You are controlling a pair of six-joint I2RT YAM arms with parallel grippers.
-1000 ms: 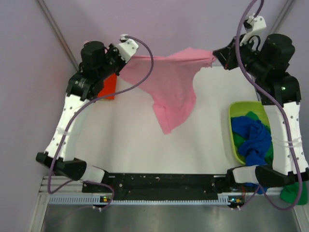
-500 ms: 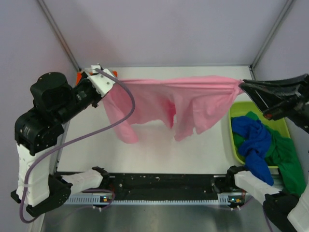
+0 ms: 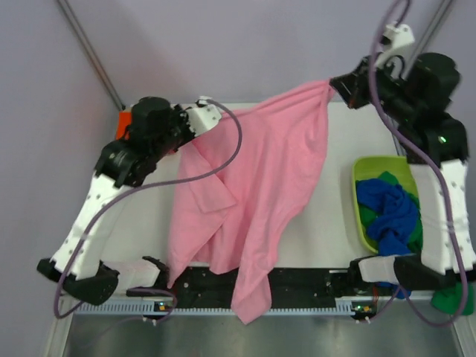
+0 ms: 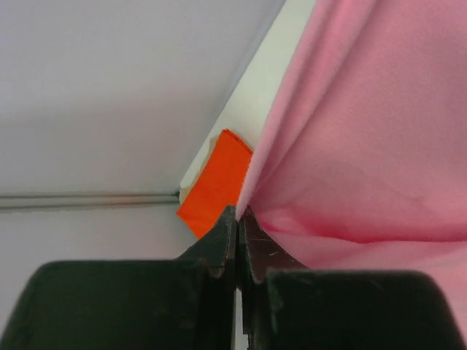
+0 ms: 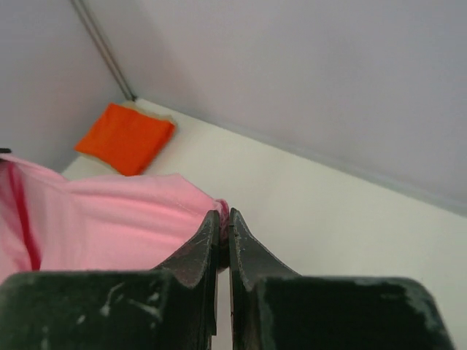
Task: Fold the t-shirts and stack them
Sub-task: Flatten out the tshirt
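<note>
The light pink t-shirt [image 3: 260, 178] is held up by both grippers and drapes down over the table's near edge and the arm rail. My left gripper [image 3: 216, 113] is shut on its left top edge, as the left wrist view [image 4: 238, 211] shows. My right gripper [image 3: 331, 83] is shut on its right top corner, as the right wrist view [image 5: 223, 213] shows. The folded orange-red t-shirt [image 3: 123, 119] lies at the far left corner, mostly hidden by the left arm; it also shows in the wrist views [image 4: 215, 182] [image 5: 125, 137]. The royal blue t-shirt [image 3: 387, 212] and the dark green t-shirt [image 3: 410, 236] lie crumpled in the tub.
A lime-green plastic tub [image 3: 366, 167] stands at the right edge of the white table [image 3: 134, 223]. Grey walls and metal poles close in the back and the sides. A piece of green cloth [image 3: 450, 297] hangs at the lower right, beside the right arm.
Both arms have swung back towards the far side. The pink t-shirt, stretched wide half a second ago, now hangs long and reaches past the table's near edge.
</note>
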